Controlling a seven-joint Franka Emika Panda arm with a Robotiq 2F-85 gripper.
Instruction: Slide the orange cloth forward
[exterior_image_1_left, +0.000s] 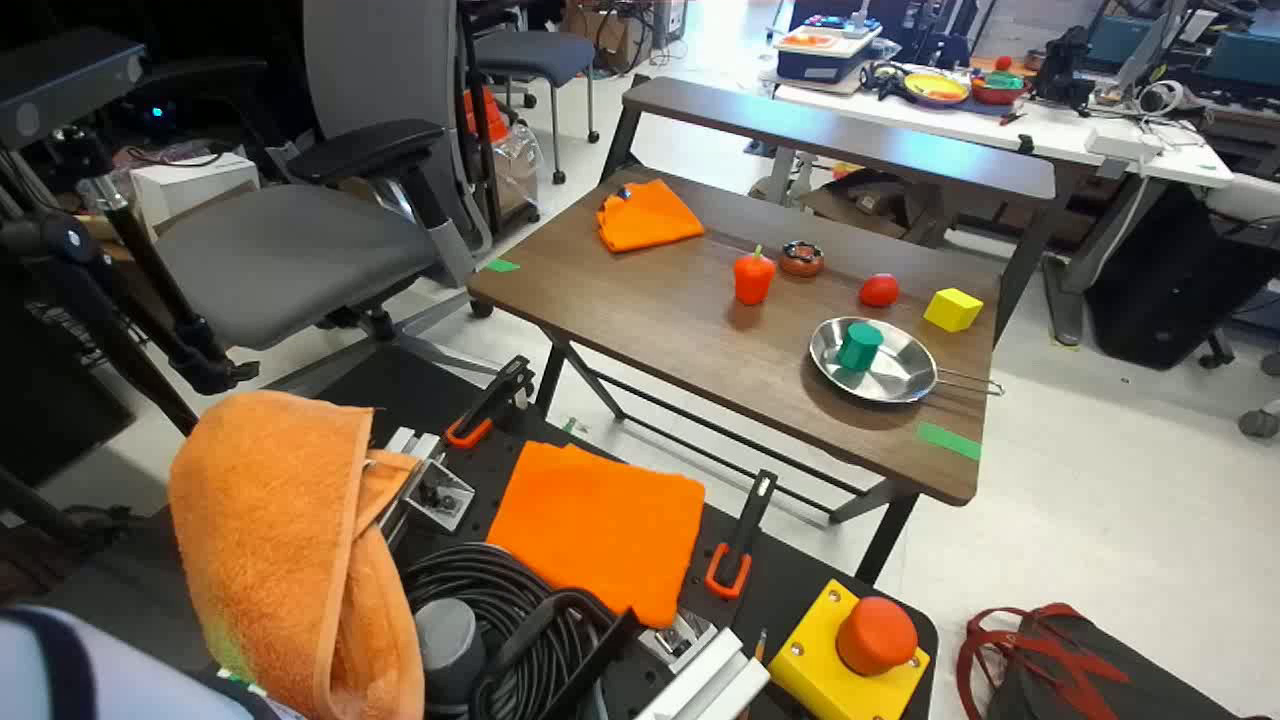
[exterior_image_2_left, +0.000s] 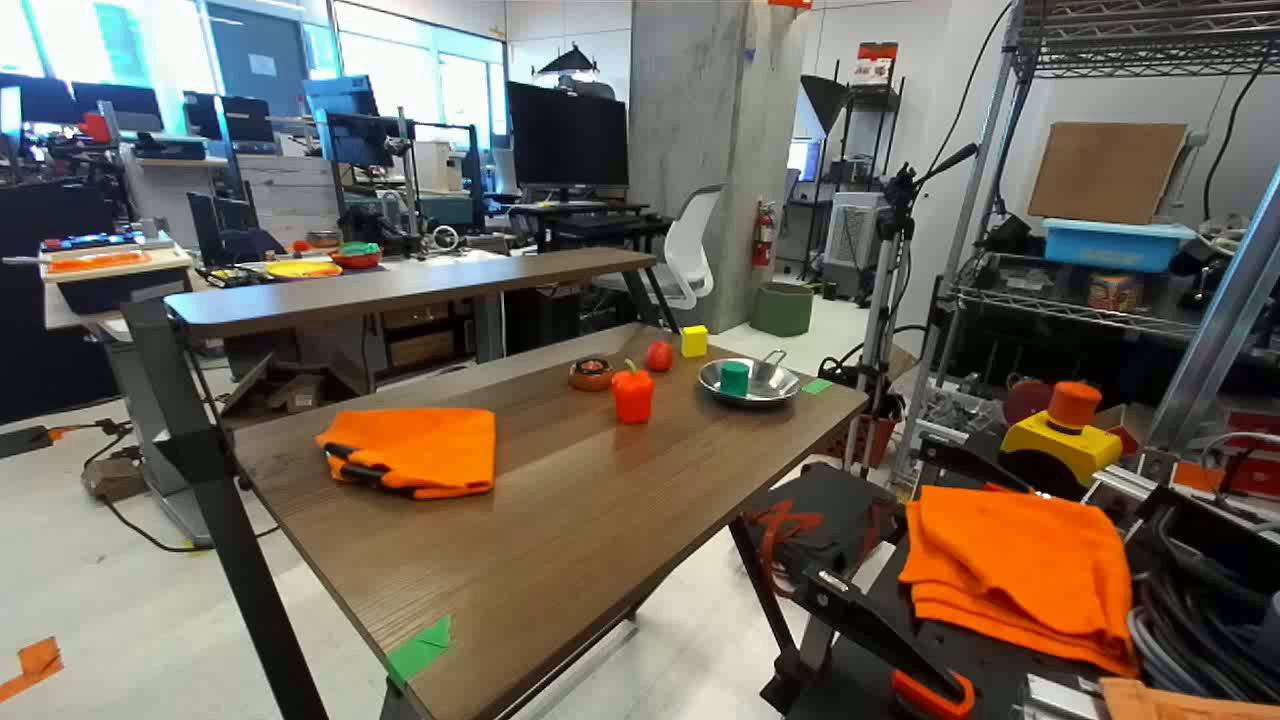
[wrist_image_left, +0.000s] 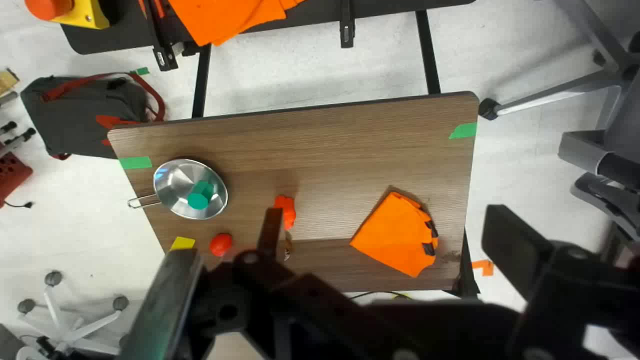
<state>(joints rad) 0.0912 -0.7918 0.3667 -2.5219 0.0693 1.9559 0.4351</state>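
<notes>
While the gripper (wrist_image_left: 380, 235) hangs with fingers parted, the orange cloth (wrist_image_left: 396, 236) lies folded near one end of the brown table (wrist_image_left: 325, 145), likely light and limp, so a pinch through its layers at a folded edge should slide it with little bunching.

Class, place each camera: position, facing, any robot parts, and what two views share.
Exterior view: high, looking over the black bench at the wooden table; perhaps a white arm part shows.
Exterior view: from the table end holding the orange cloth, toward the pan; no robot.
Wrist view: above, facing down; open gripper shows.
Both exterior views share table, cloth and pan.
</notes>
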